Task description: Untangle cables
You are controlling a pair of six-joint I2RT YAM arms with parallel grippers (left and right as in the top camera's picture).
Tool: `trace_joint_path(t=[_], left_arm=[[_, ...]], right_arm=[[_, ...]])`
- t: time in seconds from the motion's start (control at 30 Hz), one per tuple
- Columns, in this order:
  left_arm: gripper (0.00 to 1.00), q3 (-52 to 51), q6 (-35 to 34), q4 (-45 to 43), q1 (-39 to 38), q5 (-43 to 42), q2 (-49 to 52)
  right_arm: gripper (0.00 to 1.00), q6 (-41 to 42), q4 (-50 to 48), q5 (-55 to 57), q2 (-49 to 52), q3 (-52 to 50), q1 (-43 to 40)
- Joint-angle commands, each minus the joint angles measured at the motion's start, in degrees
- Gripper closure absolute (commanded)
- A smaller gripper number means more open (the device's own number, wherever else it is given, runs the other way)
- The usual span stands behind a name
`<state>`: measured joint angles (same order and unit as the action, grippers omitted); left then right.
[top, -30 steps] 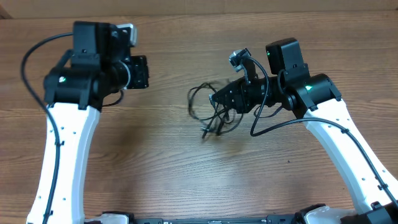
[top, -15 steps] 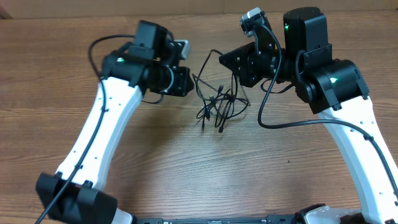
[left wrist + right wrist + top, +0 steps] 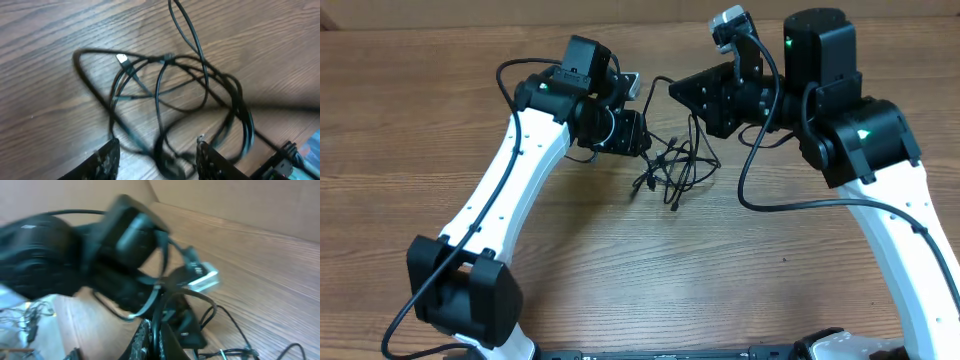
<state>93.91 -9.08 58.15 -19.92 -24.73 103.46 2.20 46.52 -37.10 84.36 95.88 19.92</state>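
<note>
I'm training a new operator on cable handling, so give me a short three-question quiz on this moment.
1. True or false: the cables are knotted together in one tangle above the wooden table.
2. The left tool is: A) open, with strands between its fingers; B) shut on a plug; C) out of view.
3. Fill in: the right tool is shut on a thin black ____.
Key: 1 true; 2 A; 3 cable.

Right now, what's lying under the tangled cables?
Only the bare wooden table shows under the cables. The nearest loops blur inside the left pincer, so anything beneath them is hidden.
</note>
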Motion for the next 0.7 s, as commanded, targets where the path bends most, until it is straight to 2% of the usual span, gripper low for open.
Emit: trace_joint_path(t=[0.0,0.1,0.17,0.23,0.3,0.4,0.43,0.67], left_arm=[[0.51,1.05,-0.2,-2.14,-0.74,-1.03,2.03],[0.53,1.05,-0.13,-3.65,-0.74,0.39,2.19],[0.65,1.09,-0.09,-3.65,-0.5,2.95,2.03],[0.78,1.09,0.15,-1.55,0.28,9.53,1.7],[0.85,1.09,-0.17,1.51,1.38,17.05,1.11],[0.87,1.09,-0.11,6.16,3.85,23.08,-0.33],[0.87,1.09,-0.04,7.13,4.76,23.58,-0.87],[0.87,1.09,0.35,9.05,9.03,23.23,-4.94]], right_arm=[[0.96,0.81,-0.9,-5.49,-2.14,1.77,0.0],[0.96,0.81,-1.07,-5.75,-2.38,1.77,0.0],[0.96,0.83,-1.03,-2.51,-2.78,1.77,-0.22],[0.96,0.9,-0.52,6.36,-3.52,1.77,-1.05],[0.96,4.46,0.37,20.63,-4.31,1.77,-2.43],[0.96,18.34,3.06,46.16,-5.18,1.77,-6.64],[0.96,20.83,4.04,50.31,-5.2,1.77,-8.33],[0.96,21.86,11.98,52.48,-5.16,1.75,-17.14]])
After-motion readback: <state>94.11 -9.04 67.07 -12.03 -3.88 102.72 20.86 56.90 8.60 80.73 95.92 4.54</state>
